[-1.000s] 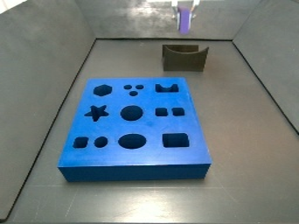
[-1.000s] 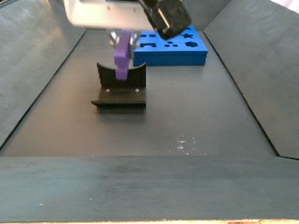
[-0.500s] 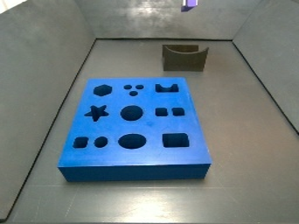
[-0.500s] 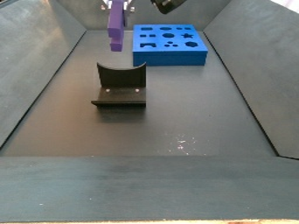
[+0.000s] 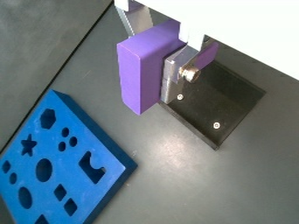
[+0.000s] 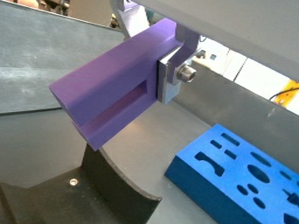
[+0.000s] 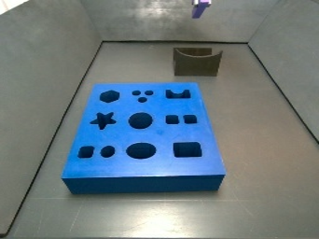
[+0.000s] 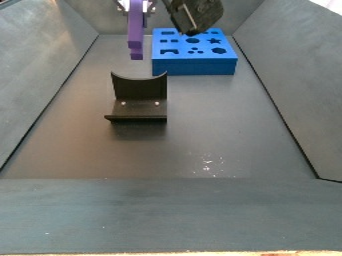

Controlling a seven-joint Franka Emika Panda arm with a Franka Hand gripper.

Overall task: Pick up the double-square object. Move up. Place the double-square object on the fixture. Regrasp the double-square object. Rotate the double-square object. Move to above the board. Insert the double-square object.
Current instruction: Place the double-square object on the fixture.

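In both wrist views my gripper (image 5: pixel 153 63) is shut on the double-square object (image 5: pixel 142 77), a lavender slab with a shallow recess along one face (image 6: pixel 114 87). One silver finger (image 5: pixel 179 77) presses its side; the other finger is hidden behind it. The block hangs tilted, high above the fixture (image 8: pixel 136 100), a dark notched block near the far wall (image 7: pixel 196 62). Only the block's lower end (image 7: pixel 201 6) shows at the top edge of a side view. The blue board (image 7: pixel 144 135) with shaped holes lies on the floor, apart from the fixture (image 5: pixel 221 103).
Grey walls enclose the dark floor on all sides (image 7: pixel 75 56). The board (image 8: pixel 195 50) sits beyond the fixture in a side view. A dark part of the arm (image 8: pixel 195 14) hangs beside the block.
The gripper has risen with the double-square object, from just over the fixture's notch to high above it. Since half a second ago the block's lower end has dropped slightly.
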